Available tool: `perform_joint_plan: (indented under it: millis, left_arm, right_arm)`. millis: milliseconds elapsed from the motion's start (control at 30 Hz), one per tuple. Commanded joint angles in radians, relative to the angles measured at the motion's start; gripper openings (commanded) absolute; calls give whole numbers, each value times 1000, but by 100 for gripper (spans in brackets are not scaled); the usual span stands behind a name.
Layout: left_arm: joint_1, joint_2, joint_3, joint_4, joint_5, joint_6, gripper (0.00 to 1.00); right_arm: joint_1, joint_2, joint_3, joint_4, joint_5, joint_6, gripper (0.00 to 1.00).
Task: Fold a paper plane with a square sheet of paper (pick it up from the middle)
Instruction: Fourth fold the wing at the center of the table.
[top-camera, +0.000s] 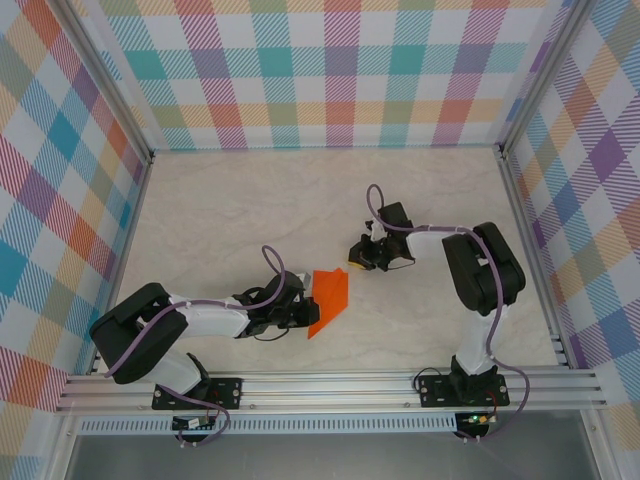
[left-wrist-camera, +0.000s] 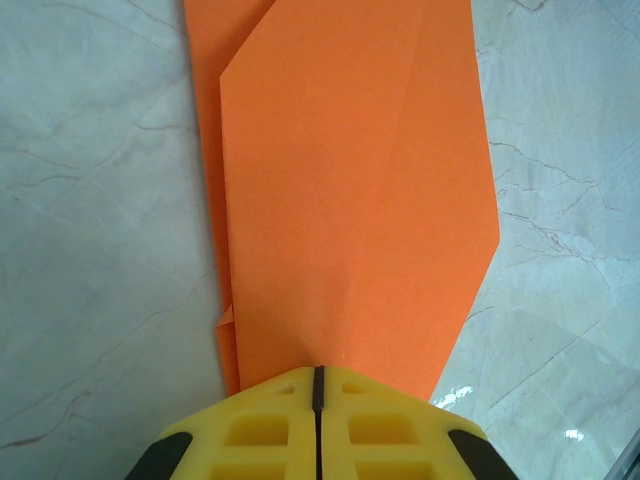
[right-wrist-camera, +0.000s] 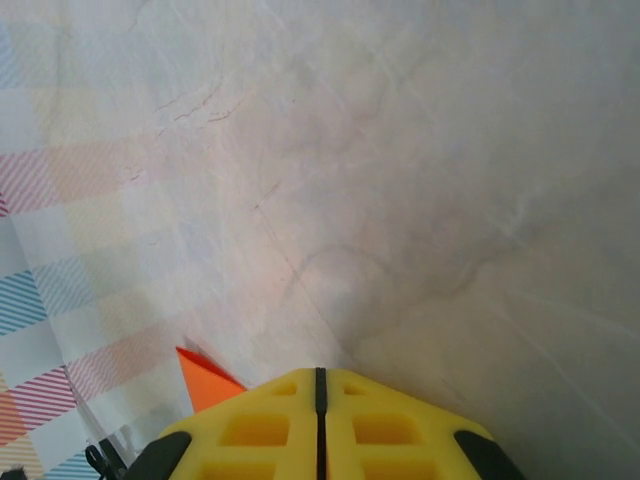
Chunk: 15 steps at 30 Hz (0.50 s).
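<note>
The orange sheet of paper lies flat on the marble table, folded into a long shape with layered flaps and a tapering near end. In the left wrist view the paper stretches away from my left gripper, whose yellow fingers are shut, tips resting on its near end. From above, the left gripper sits at the paper's left edge. My right gripper hovers just beyond the paper's far right corner, shut and holding nothing. One orange corner peeks out left of the right gripper.
The pale marble tabletop is ringed by plaid walls with aluminium rails at the sides and front. Purple cables loop over both arms.
</note>
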Motion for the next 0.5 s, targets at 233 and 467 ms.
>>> perform_joint_plan:
  millis: [233, 467]
  left_arm:
    - [-15, 33, -50, -186, -32, 7, 6]
    - [-15, 34, -53, -187, -32, 5, 7]
  right_arm:
    - [182, -188, -143, 49, 27, 47, 0]
    - [309, -160, -177, 92, 82, 106, 0]
